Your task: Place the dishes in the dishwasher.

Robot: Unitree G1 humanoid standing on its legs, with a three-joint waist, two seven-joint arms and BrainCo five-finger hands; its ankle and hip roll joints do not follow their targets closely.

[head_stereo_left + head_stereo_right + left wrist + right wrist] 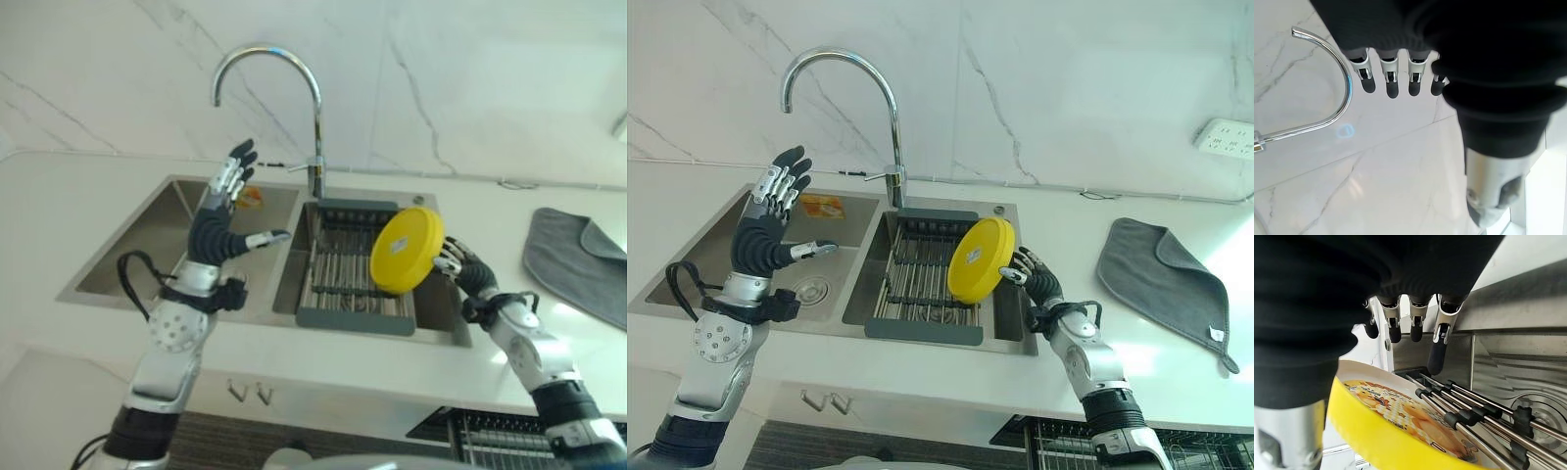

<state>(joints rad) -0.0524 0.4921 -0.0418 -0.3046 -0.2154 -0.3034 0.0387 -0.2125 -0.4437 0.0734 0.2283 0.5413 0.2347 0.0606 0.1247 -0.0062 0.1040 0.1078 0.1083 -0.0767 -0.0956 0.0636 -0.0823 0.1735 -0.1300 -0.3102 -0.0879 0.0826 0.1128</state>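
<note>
White counter (1176,352) beneath a white, grey-veined marble wall (1068,88), with a double stainless sink (857,269) set into it. At far left, the left hand (774,220) is raised above the left basin (818,255), its fingers (784,181) straight and spread wide, thumb out to the side, holding nothing; in the left wrist view these fingers point toward the marble wall. An orange-yellow item (820,206) lies at the back of the left basin; what it is cannot be told. A chrome gooseneck faucet (847,108) rises behind the divider between the basins. The right basin holds a grey-framed drying rack (926,284) of metal rods. In the right side of this rack, the yellow dish (980,259) stands tilted on edge; the right wrist view shows a printed picture on its inner face. The right hand (1034,279) is open at its right rim, fingers (1437,347) spread, not grasping it. On the counter at right, well apart from the sink, lies a folded grey cloth (1161,279). A white wall outlet (1225,135) sits at the far right. The wire rack of the dishwasher (1117,446) shows below the counter edge at lower right.
</note>
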